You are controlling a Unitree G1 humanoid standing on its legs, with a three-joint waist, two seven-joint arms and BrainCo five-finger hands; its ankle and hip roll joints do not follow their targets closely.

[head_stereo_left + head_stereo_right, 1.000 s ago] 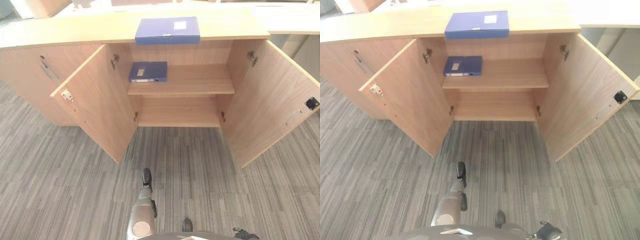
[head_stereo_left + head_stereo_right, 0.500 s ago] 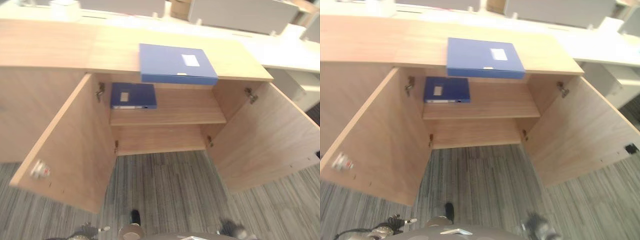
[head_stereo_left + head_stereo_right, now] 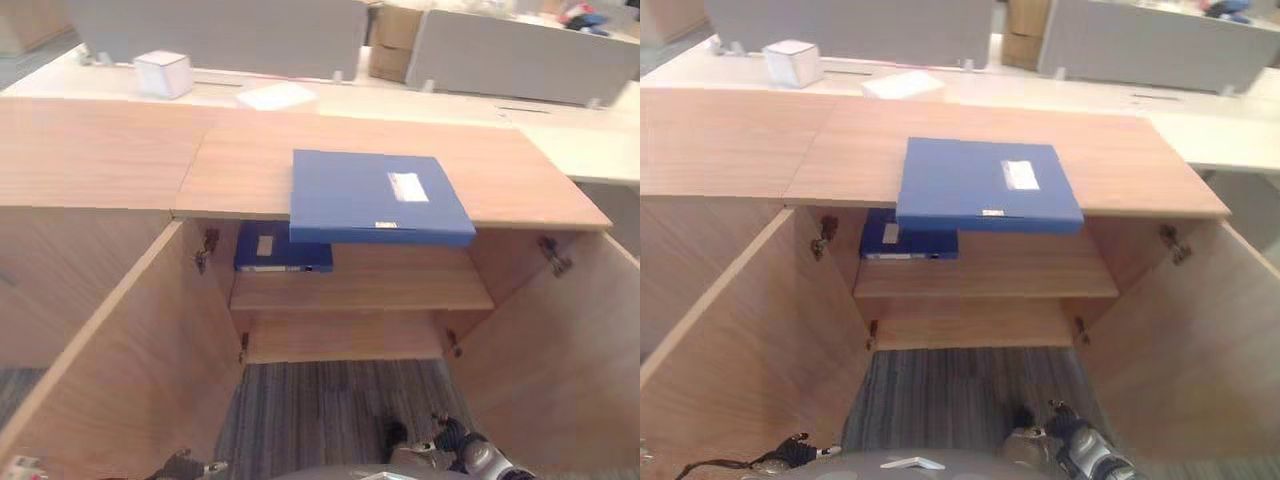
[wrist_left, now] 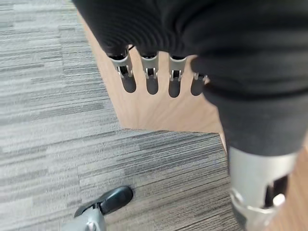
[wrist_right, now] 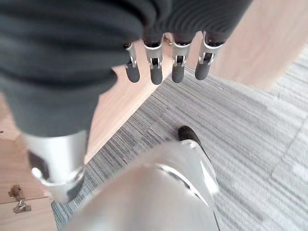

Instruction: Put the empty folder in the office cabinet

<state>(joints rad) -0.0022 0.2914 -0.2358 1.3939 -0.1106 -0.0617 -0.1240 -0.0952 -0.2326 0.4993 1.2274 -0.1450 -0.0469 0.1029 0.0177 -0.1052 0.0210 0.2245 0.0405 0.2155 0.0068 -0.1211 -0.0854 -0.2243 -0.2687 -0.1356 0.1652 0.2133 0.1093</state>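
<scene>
Both hands (image 4: 159, 72) (image 5: 168, 62) hang relaxed and empty; blue folder (image 3: 378, 196) overhangs the cabinet top's (image 3: 120, 150) front edge.

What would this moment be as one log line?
blue folder: on cabinet top | doors: open | left hand: open, empty | right hand: open, empty

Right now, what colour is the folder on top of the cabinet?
Blue, with a small white label; the folder shows best in the left eye view.
</scene>
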